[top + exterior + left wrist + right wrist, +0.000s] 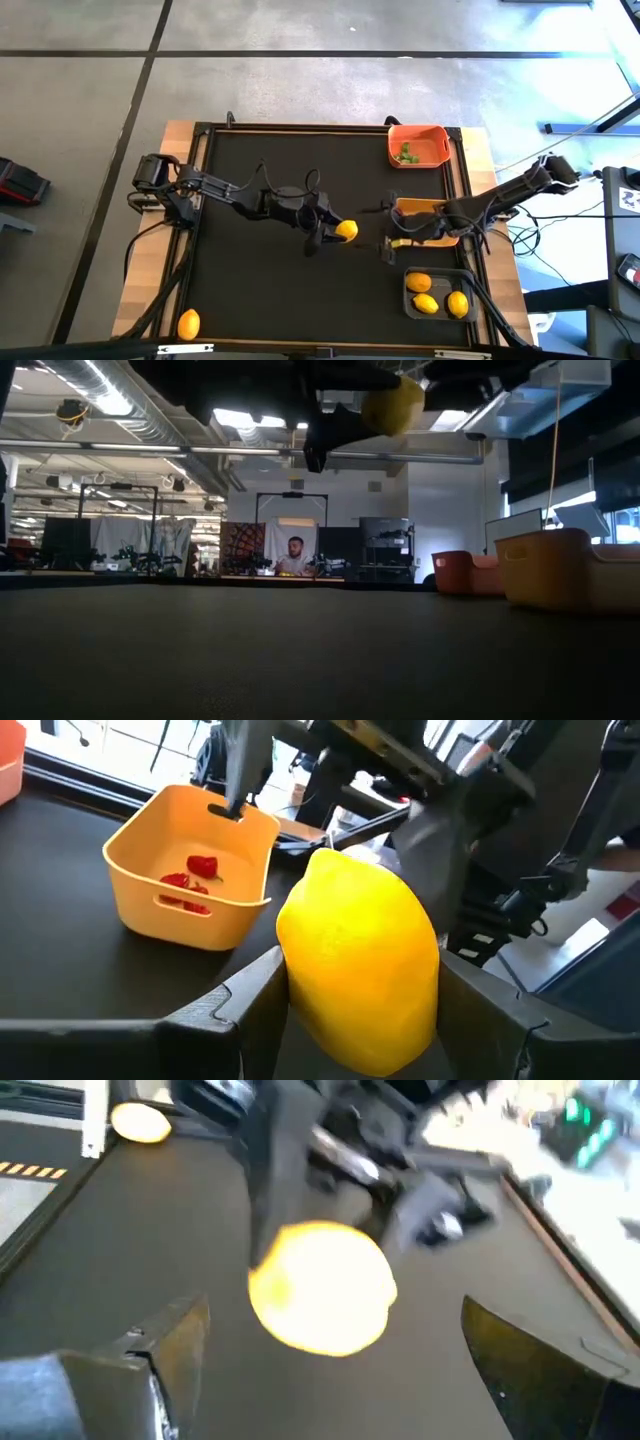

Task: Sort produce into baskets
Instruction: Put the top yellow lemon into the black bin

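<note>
One lemon (346,230) clamped in left gripper (335,232) fingers, mid-worktop, aloft. Right gripper (392,243) fingers spread, empty, facing it. Next: handover or carry toward dark basket (408,296) at 4 o'clock.

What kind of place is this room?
Probably a robotics lab or workshop: exposed ceiling ducts, equipment-covered benches with a person seated behind, and a black-matted test table.
</note>
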{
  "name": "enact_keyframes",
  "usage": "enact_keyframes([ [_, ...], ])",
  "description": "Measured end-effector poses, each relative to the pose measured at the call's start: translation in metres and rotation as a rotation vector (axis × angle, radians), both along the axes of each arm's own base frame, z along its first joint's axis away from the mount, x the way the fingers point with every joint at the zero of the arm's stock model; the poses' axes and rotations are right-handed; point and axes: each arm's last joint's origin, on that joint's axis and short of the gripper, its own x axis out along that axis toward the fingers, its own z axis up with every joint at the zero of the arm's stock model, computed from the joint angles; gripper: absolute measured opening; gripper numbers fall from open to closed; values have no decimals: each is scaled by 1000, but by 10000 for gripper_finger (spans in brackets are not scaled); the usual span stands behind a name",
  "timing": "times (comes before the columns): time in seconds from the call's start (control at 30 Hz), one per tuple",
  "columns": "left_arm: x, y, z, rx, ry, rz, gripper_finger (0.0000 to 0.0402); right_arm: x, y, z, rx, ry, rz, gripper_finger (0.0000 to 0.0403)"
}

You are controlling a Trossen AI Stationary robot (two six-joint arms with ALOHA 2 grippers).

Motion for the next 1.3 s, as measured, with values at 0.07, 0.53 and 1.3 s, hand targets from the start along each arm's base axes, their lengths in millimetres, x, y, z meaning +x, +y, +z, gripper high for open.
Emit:
enact_keyframes([
  [0.07, 0, -2, 0, 14, -1, -9, 210, 6, 3, 0, -47, -25, 41, 363],
  [0.53, -1, -10, 2, 34, -34, -92, 210, 35, 16, -24, -207, -45, 151, 322],
  [1.3, -2, -7, 4, 26, -22, -102, 284, 36, 19, -20, -176, -43, 181, 136],
])
